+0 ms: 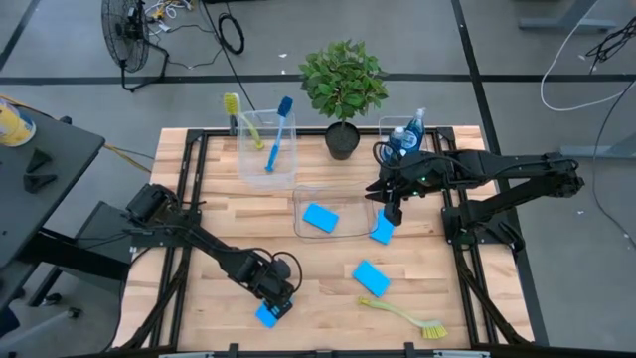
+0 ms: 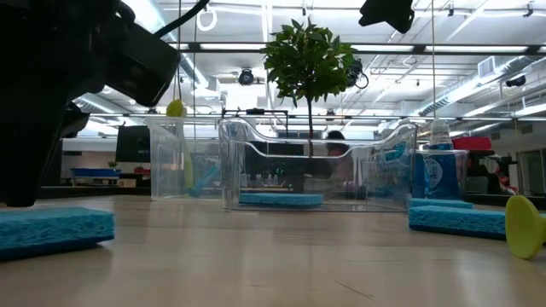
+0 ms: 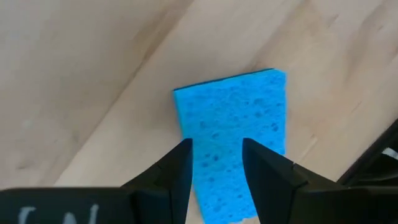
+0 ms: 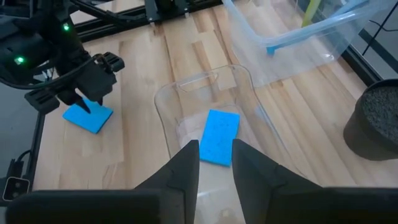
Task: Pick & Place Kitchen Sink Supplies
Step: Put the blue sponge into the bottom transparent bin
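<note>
From above, the left gripper hung over a blue sponge at the bench's near edge, while the right gripper hung empty, with a second sponge at the rim of the clear bin, where a third already lay.

At bench level, several sponges showed, flat and porous.

The left wrist camera showed parted jaws straddling the sponge, not yet clenched (whether they touched it I cannot tell). Gripped so near its end, it might pivot or slip free.

The right wrist camera looked past narrowly parted jaws at the binned sponge; the jaws held nothing.
</note>
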`<state>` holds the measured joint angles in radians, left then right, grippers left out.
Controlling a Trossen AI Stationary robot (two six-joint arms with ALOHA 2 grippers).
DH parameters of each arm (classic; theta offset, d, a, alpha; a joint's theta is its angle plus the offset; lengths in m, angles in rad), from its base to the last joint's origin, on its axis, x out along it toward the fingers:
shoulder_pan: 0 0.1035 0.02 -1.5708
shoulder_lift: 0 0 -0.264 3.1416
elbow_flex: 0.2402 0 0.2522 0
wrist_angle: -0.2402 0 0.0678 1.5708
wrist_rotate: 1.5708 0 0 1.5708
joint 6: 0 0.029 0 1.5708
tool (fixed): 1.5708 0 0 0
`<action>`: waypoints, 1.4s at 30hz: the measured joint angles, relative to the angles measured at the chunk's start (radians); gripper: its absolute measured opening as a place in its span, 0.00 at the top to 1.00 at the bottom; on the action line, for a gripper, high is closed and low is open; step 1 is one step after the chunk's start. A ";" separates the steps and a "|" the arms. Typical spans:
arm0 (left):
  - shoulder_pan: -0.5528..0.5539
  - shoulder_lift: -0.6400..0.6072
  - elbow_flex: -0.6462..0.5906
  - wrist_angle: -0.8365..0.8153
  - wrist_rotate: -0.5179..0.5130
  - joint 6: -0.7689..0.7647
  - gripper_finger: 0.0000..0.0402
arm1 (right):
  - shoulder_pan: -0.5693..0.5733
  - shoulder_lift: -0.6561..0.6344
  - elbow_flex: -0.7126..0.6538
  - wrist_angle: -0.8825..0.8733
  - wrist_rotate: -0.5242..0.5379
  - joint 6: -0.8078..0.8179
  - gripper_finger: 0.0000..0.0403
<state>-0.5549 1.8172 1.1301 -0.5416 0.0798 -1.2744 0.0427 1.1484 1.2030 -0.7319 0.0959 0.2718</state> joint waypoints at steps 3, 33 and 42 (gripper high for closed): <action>0.007 -0.008 0.000 -0.029 0.003 0.004 0.64 | 0.000 0.000 0.000 0.000 0.000 0.000 0.76; -0.003 0.030 0.000 0.008 -0.005 0.029 0.97 | 0.000 0.000 0.000 0.023 0.000 -0.003 0.76; 0.015 -0.006 0.000 0.003 0.000 0.063 0.99 | 0.000 0.000 0.000 0.022 0.000 -0.022 0.76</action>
<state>-0.5397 1.8114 1.1297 -0.5390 0.0798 -1.2115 0.0425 1.1481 1.2026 -0.7094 0.0959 0.2501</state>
